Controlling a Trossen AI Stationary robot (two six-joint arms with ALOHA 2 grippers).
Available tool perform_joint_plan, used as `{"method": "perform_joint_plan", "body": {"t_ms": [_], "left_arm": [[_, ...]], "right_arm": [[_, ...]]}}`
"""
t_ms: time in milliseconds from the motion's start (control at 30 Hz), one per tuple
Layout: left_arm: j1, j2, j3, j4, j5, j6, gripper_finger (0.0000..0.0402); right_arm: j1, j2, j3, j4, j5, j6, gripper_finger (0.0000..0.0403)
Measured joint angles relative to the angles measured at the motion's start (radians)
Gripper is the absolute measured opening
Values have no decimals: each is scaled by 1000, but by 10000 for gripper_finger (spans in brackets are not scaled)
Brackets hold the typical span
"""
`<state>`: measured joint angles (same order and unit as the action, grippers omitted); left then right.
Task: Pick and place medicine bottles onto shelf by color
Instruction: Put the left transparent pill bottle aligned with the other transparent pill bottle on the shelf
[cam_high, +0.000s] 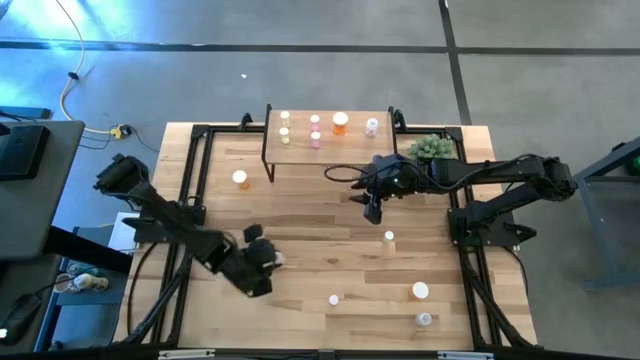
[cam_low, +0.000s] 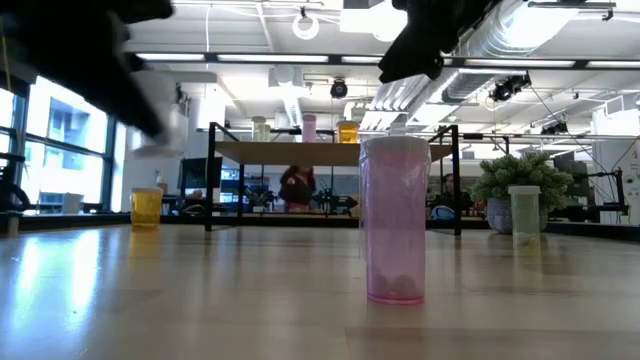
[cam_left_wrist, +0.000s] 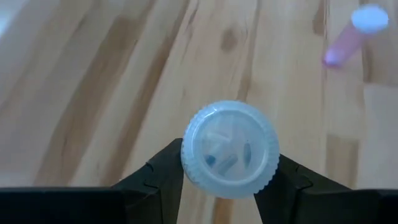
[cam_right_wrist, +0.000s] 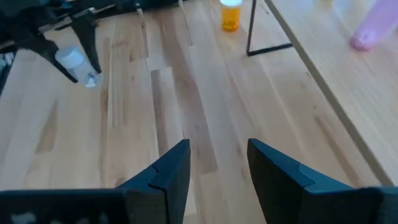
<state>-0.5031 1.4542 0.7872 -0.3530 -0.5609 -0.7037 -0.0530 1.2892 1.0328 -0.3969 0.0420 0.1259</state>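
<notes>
My left gripper is shut on a clear bottle with a white cap, above the table's near left part; it also shows in the right wrist view. My right gripper is open and empty, above the table in front of the shelf. The shelf stands on black legs at the far edge and holds yellowish, pink, orange and pale bottles. Loose bottles stand upright on the table: orange, pale, pink. My left gripper pinches the clear bottle between its two fingers at its upper end, on opposite sides of the ribbed cap rim. The cap's top faces the wrist camera. In the right wrist view the bottle hangs tilted between the fingers, lifted clear of the table.
A wide white-capped bottle and a clear one stand near the table's near right corner. A green plant stands right of the shelf. Black frame rails run along the table's left and right edges. Bare wood lies mid-table.
</notes>
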Motion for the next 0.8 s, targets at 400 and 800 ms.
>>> {"method": "perform_joint_plan", "body": {"t_ms": [400, 800], "left_arm": [[304, -16, 0, 188, 194, 361, 146], [501, -16, 0, 252, 291, 453, 146]], "right_arm": [[8, 0, 0, 39, 18, -100, 219], [8, 92, 0, 273, 1, -112, 229]]}}
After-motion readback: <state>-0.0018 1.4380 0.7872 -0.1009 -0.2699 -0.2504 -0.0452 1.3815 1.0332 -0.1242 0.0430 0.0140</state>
